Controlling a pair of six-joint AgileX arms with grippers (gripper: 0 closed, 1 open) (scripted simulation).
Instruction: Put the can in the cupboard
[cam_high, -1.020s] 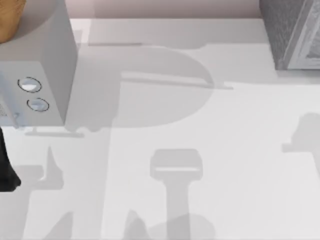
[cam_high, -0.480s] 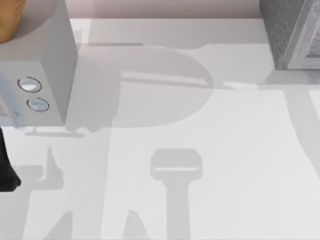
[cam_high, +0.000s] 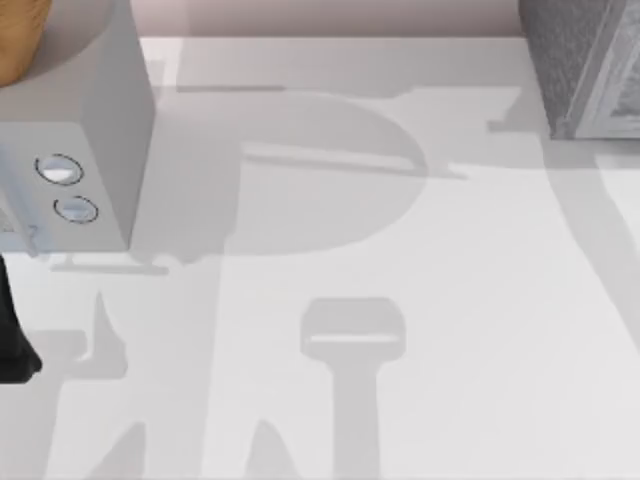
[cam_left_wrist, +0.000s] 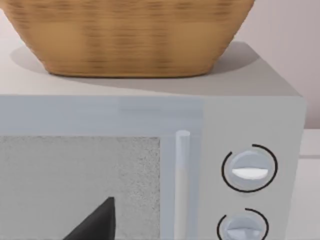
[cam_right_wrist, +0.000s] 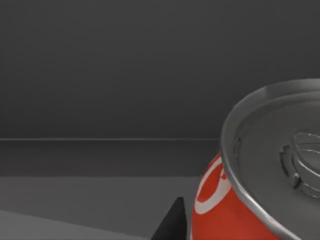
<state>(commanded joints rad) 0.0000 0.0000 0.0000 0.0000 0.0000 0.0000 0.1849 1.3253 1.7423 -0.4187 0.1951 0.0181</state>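
Note:
The can looms close in the right wrist view: red with white script and a silver round top, held upright. One dark fingertip of my right gripper lies against its side, so the gripper is shut on it. Behind the can is a dark grey wall with a horizontal seam. The grey textured cupboard stands at the table's far right corner in the top view, with a long arm shadow running up to it. My left arm is parked at the left edge.
A white microwave with two round knobs stands at the far left, and a woven basket sits on top of it. The left wrist camera faces the microwave's door and handle. The table is white.
The right arm's shadow has swept from the table's right edge up to the cupboard's front. The left arm, microwave and basket are unchanged.

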